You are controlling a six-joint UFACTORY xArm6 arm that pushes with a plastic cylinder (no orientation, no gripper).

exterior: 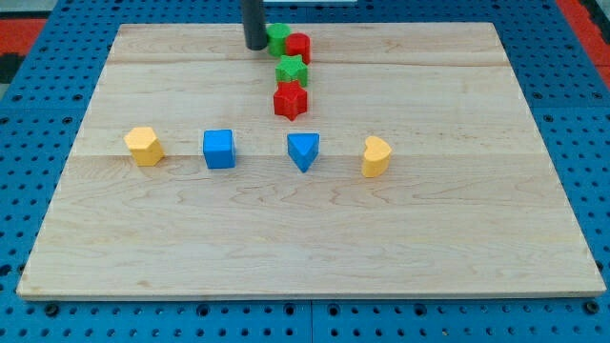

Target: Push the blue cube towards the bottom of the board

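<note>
The blue cube (218, 149) sits on the wooden board (305, 229), left of the middle. My tip (255, 46) is at the view's top, near the board's top edge, well above and a little right of the blue cube. It stands just left of a green block (277, 38). The rod is dark and upright.
A red block (299, 47) sits right of the green block. Below them lie a green star (292, 70) and a red star (290, 100). A yellow block (144, 146) lies left of the cube. A blue triangular block (303, 150) and a yellow heart-like block (376, 155) lie to its right.
</note>
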